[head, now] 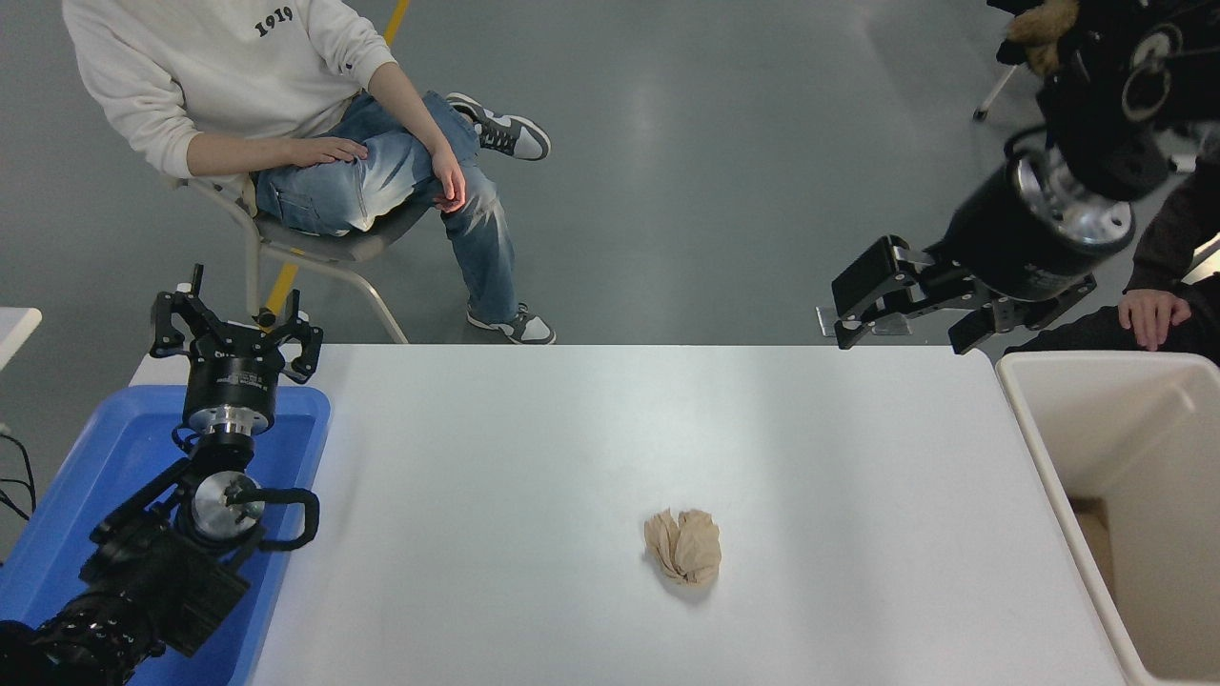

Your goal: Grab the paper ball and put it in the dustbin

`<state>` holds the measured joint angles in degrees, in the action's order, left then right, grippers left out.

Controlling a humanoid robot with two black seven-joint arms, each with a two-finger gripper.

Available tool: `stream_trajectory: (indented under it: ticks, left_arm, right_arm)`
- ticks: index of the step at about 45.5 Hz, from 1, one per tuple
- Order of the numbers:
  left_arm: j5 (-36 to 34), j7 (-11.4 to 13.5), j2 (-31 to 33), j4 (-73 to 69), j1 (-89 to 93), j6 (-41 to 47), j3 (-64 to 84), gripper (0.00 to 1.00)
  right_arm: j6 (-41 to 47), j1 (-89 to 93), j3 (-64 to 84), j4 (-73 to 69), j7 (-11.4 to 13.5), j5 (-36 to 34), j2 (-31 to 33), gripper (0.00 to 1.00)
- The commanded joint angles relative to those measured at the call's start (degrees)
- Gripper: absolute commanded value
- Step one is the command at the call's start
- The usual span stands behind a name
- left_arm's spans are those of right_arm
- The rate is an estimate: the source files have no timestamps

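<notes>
One crumpled tan-brown paper ball [683,545] is what you have on the white table [534,448]: a lumpy wad with deep folds, lying on the near half of the tabletop, a little right of the middle, touched by nothing. Your right gripper [905,319] hangs in the air above the table's far right corner, well apart from the paper ball and clearly above the tabletop. You can see its two black fingers spread wide with only floor showing between them. Its arm comes in from the top right corner of the head view, with a silver ring at the wrist.

Your large cream-white rectangular plastic dustbin [1039,433] stands just beside the table's right edge, its rounded rim running along that edge and its deep smooth walls dropping out of view at the bottom right. The paper ball is well to the left of it.

Your left gripper [236,335] sits parked at the lower left over the shallow bright blue plastic tray [114,448], which lies at the table's left end; its fingers are splayed apart and hold nothing.

Beyond the far edge, one person in a white sweatshirt and blue jeans [286,124] sits on a chair with legs crossed. At the right edge you can see another person's hand [1151,314] just behind the dustbin's far rim
</notes>
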<state>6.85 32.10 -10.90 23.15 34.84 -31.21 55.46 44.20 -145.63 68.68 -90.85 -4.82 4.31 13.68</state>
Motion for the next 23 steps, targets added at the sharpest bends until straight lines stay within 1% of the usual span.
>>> stream_trajectory:
  ticks: [1, 4, 10, 15, 19, 23]
  left_arm:
    - [0.0, 0.1, 0.0, 0.0, 0.0, 0.0, 0.0, 0.99]
    - [0.0, 0.1, 0.0, 0.0, 0.0, 0.0, 0.0, 0.99]
    - [0.0, 0.1, 0.0, 0.0, 0.0, 0.0, 0.0, 0.99]
    - [0.0, 0.1, 0.0, 0.0, 0.0, 0.0, 0.0, 0.99]
    - [0.0, 0.1, 0.0, 0.0, 0.0, 0.0, 0.0, 0.99]
    - [0.0, 0.1, 0.0, 0.0, 0.0, 0.0, 0.0, 0.99]
  right_arm:
    - [0.8, 1.0, -2.9, -0.7, 0.1, -2.3, -7.1, 1.00]
    - [0.8, 4.6, -4.9, 1.1, 0.1, -4.2, -9.3, 1.00]
    - [-4.6, 11.9, -6.7, 7.0, 0.2, -4.8, -13.7, 1.00]
    - [-7.3, 19.1, -8.5, 13.5, 0.1, -4.9, -13.7, 1.00]
    - [-10.7, 25.6, -10.7, 19.1, 0.2, -6.9, -13.7, 1.00]
    - [-13.3, 31.0, -12.0, 23.2, 0.2, -7.2, -13.7, 1.00]
